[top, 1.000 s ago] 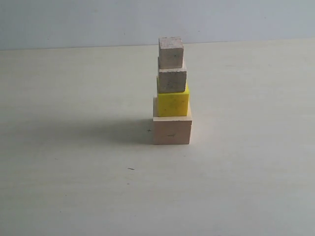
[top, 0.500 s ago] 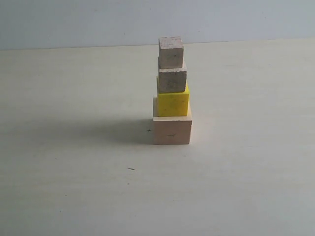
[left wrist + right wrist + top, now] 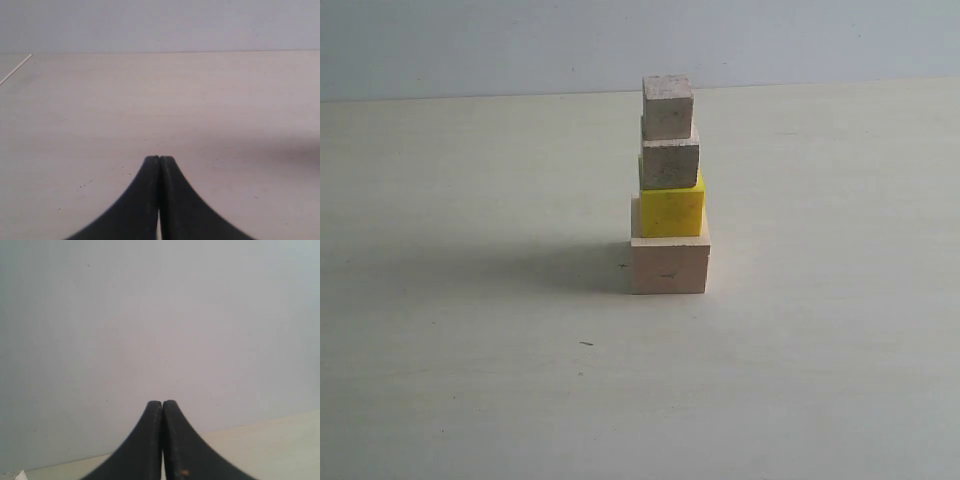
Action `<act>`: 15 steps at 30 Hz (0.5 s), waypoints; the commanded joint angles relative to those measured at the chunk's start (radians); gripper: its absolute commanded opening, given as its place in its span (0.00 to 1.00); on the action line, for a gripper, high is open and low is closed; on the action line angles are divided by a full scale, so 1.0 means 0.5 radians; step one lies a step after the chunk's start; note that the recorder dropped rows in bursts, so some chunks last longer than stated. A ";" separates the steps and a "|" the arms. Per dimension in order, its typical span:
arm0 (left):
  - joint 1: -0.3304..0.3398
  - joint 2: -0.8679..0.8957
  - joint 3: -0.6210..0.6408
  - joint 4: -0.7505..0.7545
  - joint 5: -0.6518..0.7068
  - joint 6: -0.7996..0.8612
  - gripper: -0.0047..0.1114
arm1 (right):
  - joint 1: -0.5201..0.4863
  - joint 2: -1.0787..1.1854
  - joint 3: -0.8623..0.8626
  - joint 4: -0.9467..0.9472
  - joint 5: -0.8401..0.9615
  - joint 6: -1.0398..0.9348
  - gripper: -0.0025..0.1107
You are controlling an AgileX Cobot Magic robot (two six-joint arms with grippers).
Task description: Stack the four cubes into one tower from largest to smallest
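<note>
- The tower (image 3: 670, 200) is standing on the pale table (image 3: 470, 350), near the middle of the exterior view and towards the far edge, in front of the grey wall (image 3: 520, 45).
- The large pale pinkish cube (image 3: 668, 265) is sitting at the base, resting on the tabletop.
- The bright yellow cube (image 3: 671, 212) is riding on top of it.
- The smaller tan cube (image 3: 670, 163) is sitting on the yellow one.
- The smallest tan cube (image 3: 667, 108) is capping the column.
- The tower is throwing a soft shadow (image 3: 520, 265) to the left across the table.
- The left gripper (image 3: 159, 159) is showing its dark fingers pressed together above bare tabletop, gripping nothing.
- The right gripper (image 3: 162, 403) is likewise pinched closed and empty, pointing at the wall.
</note>
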 commanded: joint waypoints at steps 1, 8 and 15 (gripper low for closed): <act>-0.012 -0.010 0.006 -0.002 -0.012 -0.011 0.04 | -0.010 -0.007 0.010 -0.057 -0.005 0.006 0.02; -0.012 -0.010 0.006 -0.002 -0.012 -0.011 0.04 | -0.010 -0.007 0.010 -0.070 -0.001 0.006 0.02; -0.012 -0.010 0.006 -0.002 -0.012 -0.011 0.04 | -0.010 -0.007 0.010 -0.070 0.066 0.006 0.02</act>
